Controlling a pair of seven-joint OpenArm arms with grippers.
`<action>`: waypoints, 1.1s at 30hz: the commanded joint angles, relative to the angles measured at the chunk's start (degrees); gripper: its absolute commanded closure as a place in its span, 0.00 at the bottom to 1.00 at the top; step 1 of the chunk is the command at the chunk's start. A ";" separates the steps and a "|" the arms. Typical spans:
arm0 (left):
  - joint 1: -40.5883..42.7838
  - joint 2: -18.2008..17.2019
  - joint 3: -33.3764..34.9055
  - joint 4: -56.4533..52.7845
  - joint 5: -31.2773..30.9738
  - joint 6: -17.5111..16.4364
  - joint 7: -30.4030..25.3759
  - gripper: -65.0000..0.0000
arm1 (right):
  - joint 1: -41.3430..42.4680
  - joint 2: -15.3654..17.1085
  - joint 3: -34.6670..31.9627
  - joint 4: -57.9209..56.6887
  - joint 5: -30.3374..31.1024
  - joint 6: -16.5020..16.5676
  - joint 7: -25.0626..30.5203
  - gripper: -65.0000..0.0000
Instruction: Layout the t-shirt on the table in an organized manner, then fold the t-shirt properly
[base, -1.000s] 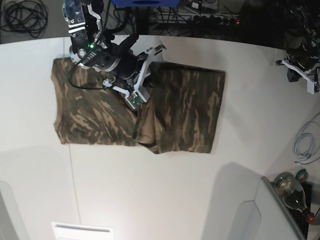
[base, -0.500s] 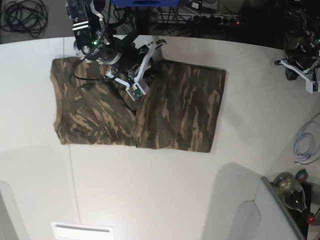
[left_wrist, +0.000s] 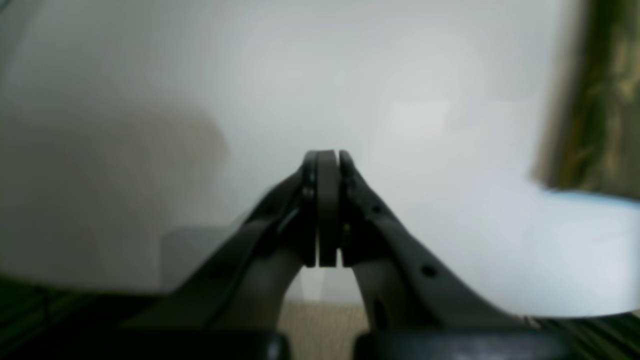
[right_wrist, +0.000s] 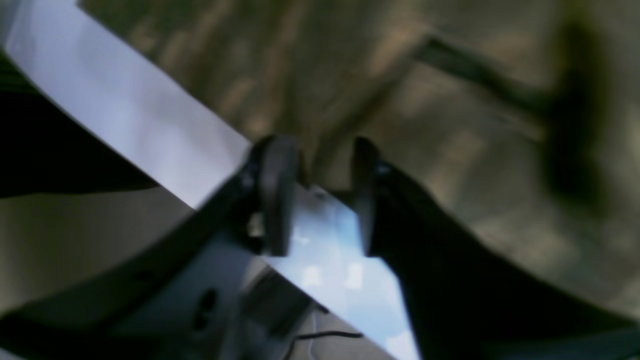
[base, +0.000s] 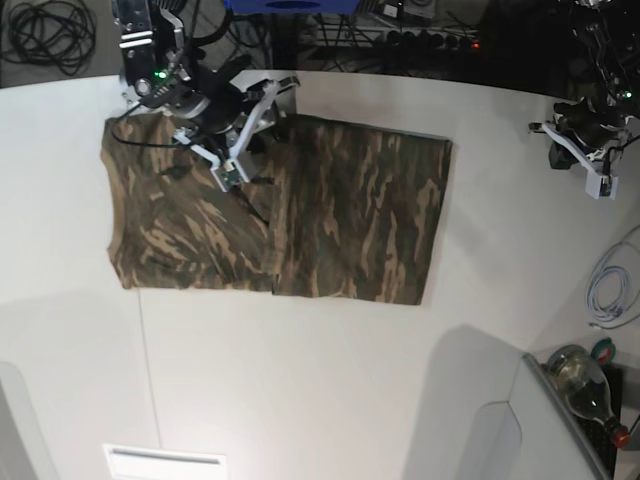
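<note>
Camouflage cloth in brown, tan and dark green makes up the t-shirt (base: 280, 215), which lies flat on the white table (base: 330, 400) toward its far side in the base view. One portion is folded over the rest, so a vertical fold edge runs down the middle of the cloth and the whole shape reads as a wide rectangle with a slightly lower corner on the right.

On that view's left, the right tool (base: 262, 118) sits over the far edge of the t-shirt, close to the fold line. Its wrist view shows the two dark fingers (right_wrist: 276, 195) standing apart, with a gap between them; blurred camouflage cloth fills the space beyond, and a strip of bare table shows between and below the fingers. Nothing is pinched between them.

On the base view's right, the left tool (base: 585, 150) hovers near the table's far right edge, well apart from the t-shirt. Its wrist view shows the left tool's (left_wrist: 327, 165) fingers pressed together, empty, above bare table, with a sliver of the camouflage cloth at the picture's right edge.
</note>
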 joint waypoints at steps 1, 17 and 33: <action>-0.24 -0.97 -0.13 1.19 -0.51 0.03 -0.99 1.00 | -0.38 -0.53 1.52 3.45 1.19 0.50 1.43 0.59; -12.55 7.29 25.89 5.15 -0.25 1.35 -0.99 1.00 | 15.97 7.64 45.48 -12.38 29.14 6.39 -12.20 0.14; -21.34 9.40 49.19 -19.38 -0.43 14.98 -16.29 1.00 | 19.84 12.39 39.59 -31.10 31.69 9.64 -13.52 0.14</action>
